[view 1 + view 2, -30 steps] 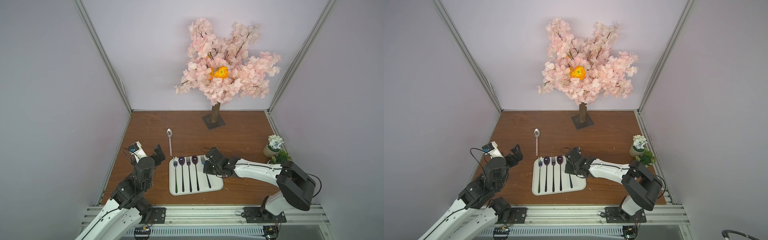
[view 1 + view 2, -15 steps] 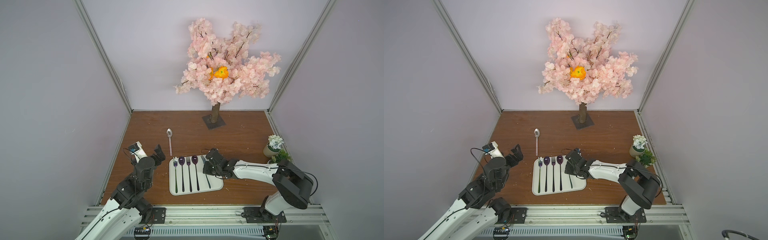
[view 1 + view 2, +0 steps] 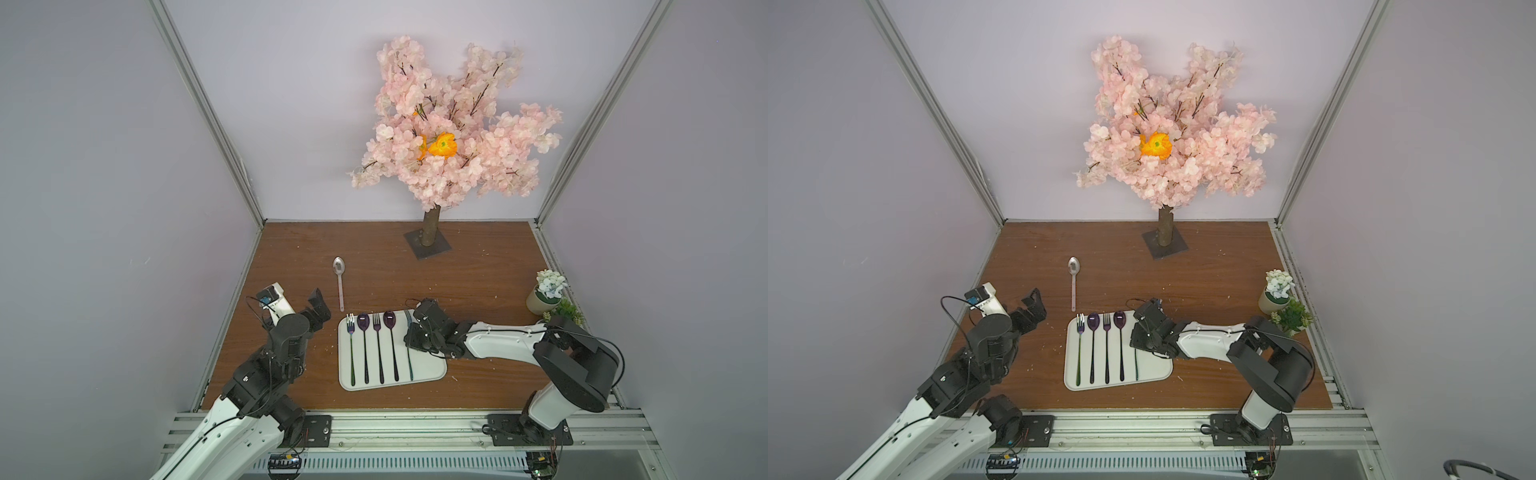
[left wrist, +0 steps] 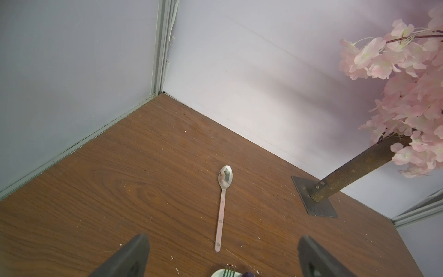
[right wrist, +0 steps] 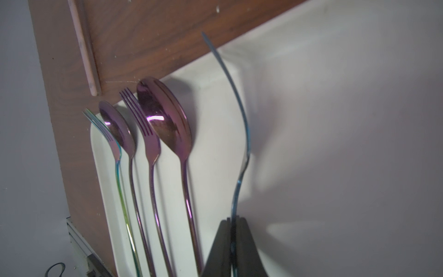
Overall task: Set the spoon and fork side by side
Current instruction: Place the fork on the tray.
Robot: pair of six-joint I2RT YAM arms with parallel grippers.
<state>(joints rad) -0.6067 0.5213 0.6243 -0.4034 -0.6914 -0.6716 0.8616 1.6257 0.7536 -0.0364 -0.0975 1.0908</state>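
A white tray (image 3: 428,365) (image 3: 1154,365) holds a fork, a spoon, a fork and a purple spoon (image 3: 390,320) (image 5: 165,120) lined up in parallel. Just right of that spoon, over the tray, my right gripper (image 3: 409,341) (image 3: 1136,340) (image 5: 232,221) is shut on the handle of a bluish fork (image 3: 410,363) (image 3: 1136,365) (image 5: 236,191), turned on its edge. Whether it touches the tray I cannot tell. A silver spoon with a pink handle (image 3: 340,282) (image 3: 1074,286) (image 4: 221,211) lies on the wood beyond the tray. My left gripper (image 3: 318,309) (image 3: 1034,309) (image 4: 223,242) hangs open left of the tray, empty.
A pink blossom tree on a dark base plate (image 3: 428,243) (image 4: 314,199) stands at the back. Two small potted plants (image 3: 544,295) sit by the right wall. Walls close in the wooden table (image 3: 478,270) on three sides.
My right gripper has come down slightly over the tray, the bluish fork still in it. The left arm and the silver spoon have not moved.
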